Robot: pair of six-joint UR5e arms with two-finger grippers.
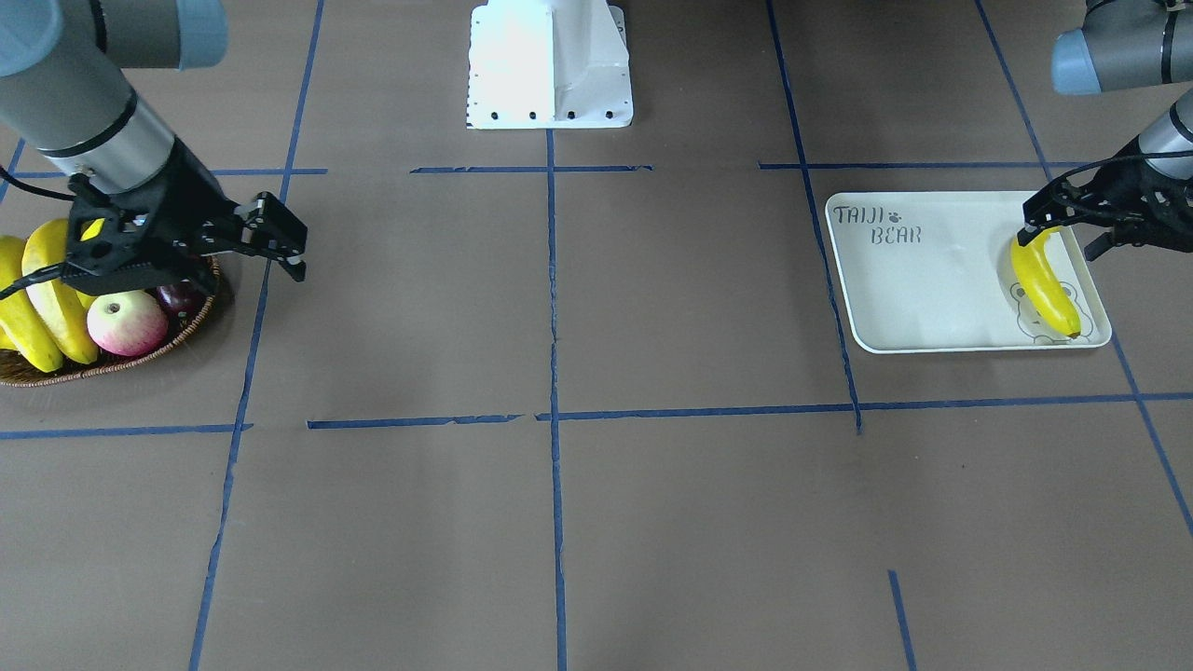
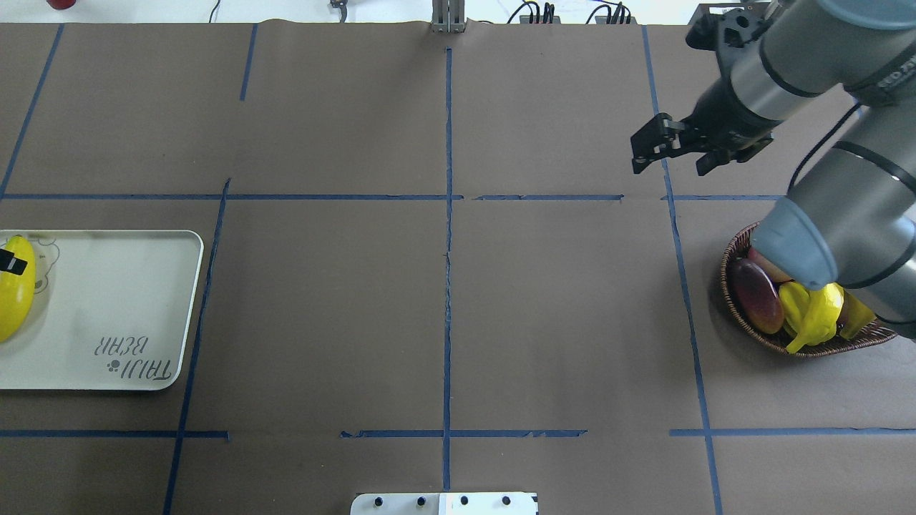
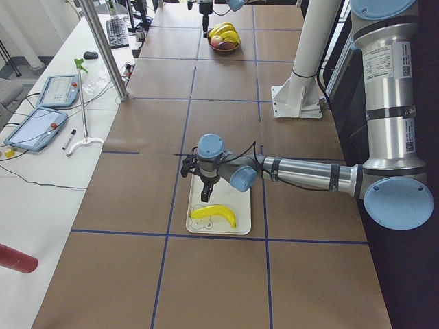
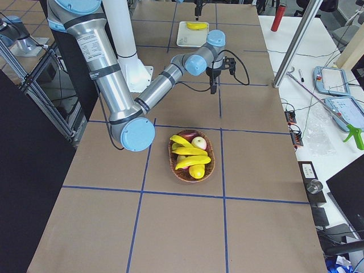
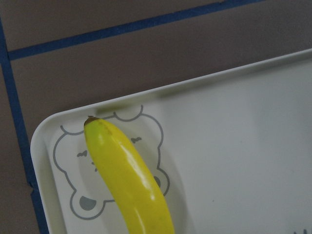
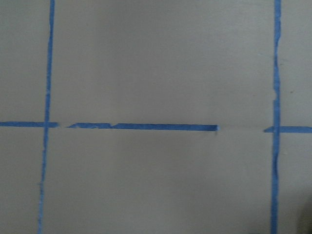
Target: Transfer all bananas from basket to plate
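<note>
overhead exterior: brown paper-covered table [image 2: 322, 307] with a blue tape grid [image 2: 448, 286], white robot base [image 1: 550, 65] at the mid edge. the right arm [image 2: 844, 214] is the main obstruction. its elbow hangs over the shallow oval brown wicker basket [image 2: 744, 325] and hides about half of it. in the front-facing view its wrist covers the basket's back as well. the left arm [image 3: 302, 171] is stretched out low toward the flat rectangular cream-white plate [image 1: 932, 280] with "taiji bear" lettering, well apart at the table's other end.

right gripper [image 2: 669, 163]: over bare table beyond the basket, jaws wide apart, empty. its wrist cam sees only paper and tape.

left gripper [image 1: 1062, 238]: over the plate's end, fingers spread above a banana's stem end. the left-side view shows a gap under the fingertip, so it grips nothing.

one long curved glossy bright-yellow banana [image 5: 126, 180] lies flat on the plate across the bear-face drawing [image 5: 73, 156], dark tip near the corner rim.

other yellow bananas [image 4: 190, 151] lie side by side in the basket, packed with a pink-red apple [image 1: 126, 321], a dark red fruit [image 2: 758, 297] and a stubby yellow fruit [image 4: 197, 170].
</note>
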